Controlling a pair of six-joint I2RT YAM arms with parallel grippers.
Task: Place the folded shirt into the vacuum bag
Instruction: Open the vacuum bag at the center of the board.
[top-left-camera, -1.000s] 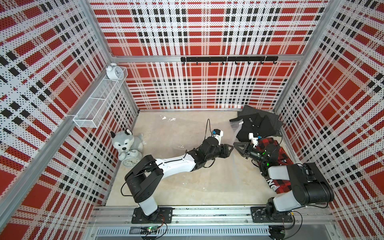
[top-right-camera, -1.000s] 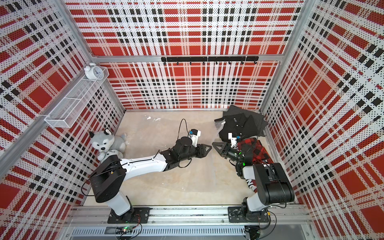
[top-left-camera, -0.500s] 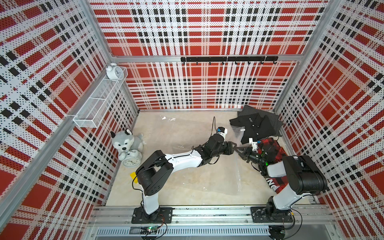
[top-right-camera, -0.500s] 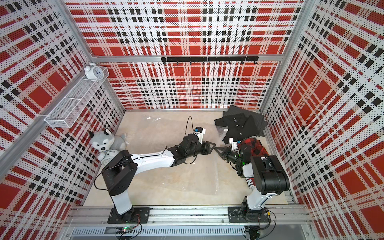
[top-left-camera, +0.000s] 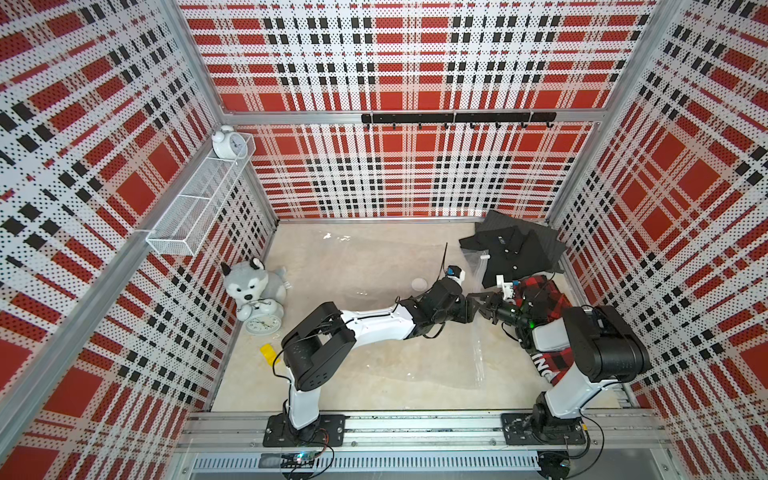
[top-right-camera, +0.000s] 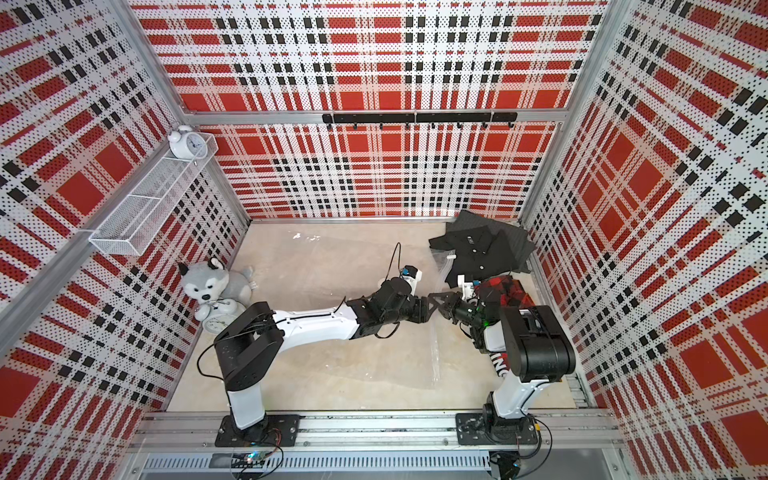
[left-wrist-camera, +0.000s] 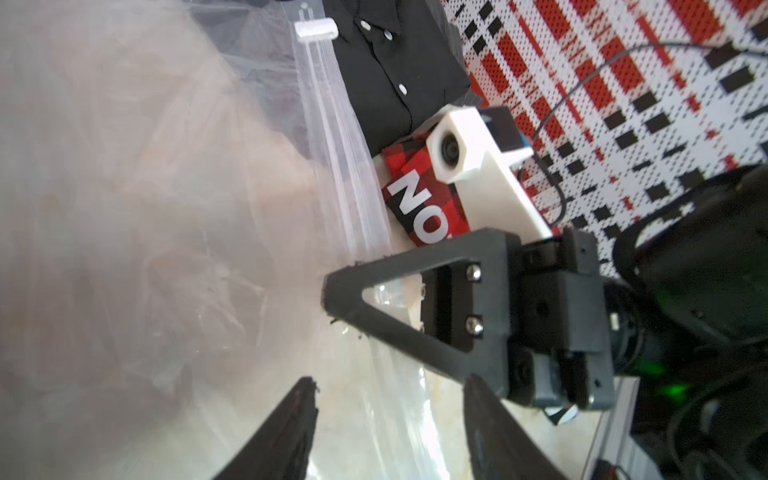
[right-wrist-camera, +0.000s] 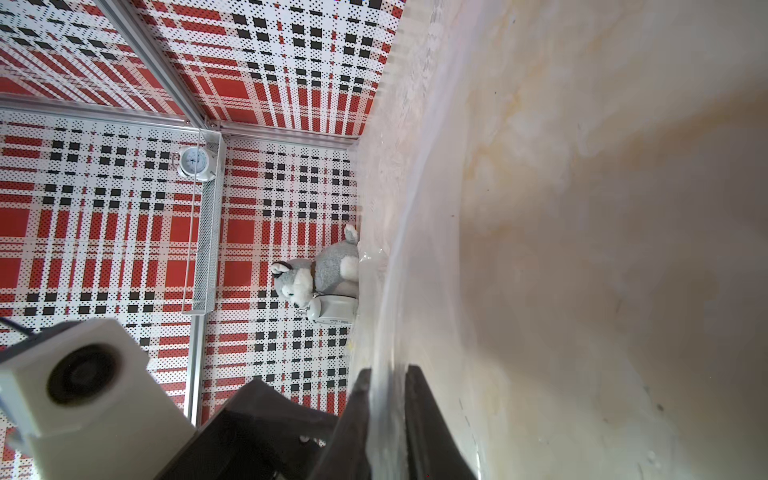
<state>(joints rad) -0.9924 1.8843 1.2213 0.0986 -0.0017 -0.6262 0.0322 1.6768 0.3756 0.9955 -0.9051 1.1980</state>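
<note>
The vacuum bag (top-left-camera: 436, 357) is being shown flat on the table (top-left-camera: 249, 386), its zip mouth running near-to-far along its right edge. The left gripper (left-wrist-camera: 388, 382) is being held spread beside that edge, which is being pinched by the right gripper (right-wrist-camera: 387, 374). The folded black shirt (top-left-camera: 515, 253) is being seen just beyond, nearer the right arm.

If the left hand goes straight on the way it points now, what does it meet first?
Most likely the right hand, which faces it and is shut on the edge of the vacuum bag. That edge runs between the fingers of the open left hand; depth is hard to judge.
</note>
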